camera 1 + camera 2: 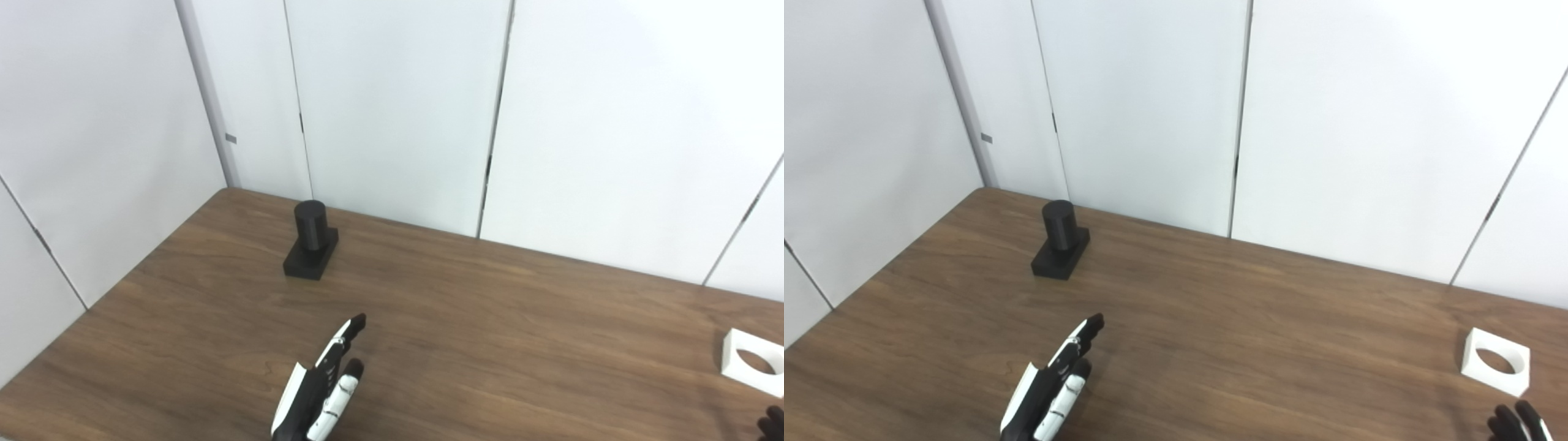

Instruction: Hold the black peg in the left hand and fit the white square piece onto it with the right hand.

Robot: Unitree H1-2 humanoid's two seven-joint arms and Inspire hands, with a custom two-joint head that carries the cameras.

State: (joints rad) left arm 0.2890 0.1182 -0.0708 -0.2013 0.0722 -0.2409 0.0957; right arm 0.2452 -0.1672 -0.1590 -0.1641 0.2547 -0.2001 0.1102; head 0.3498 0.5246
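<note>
well, my left hand (1048,392) hovers empty, fingers spread, near the peg (1061,240) upright on the counter (1249,324). far right lies the piece (1496,361); my right hand (1519,424) barely shows, open and empty.

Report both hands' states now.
Left hand: open, fingers extended, holding nothing.
Right hand: only fingertips in view at the frame edge; open, holding nothing.

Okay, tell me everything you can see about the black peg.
The black peg is a short matte cylinder standing upright on a rectangular black base, the whole looking like plastic. It sits at the far left of the wooden table, near the white wall. Nothing holds it: the left hand is nearer the camera, and the white square piece lies far right.
</note>
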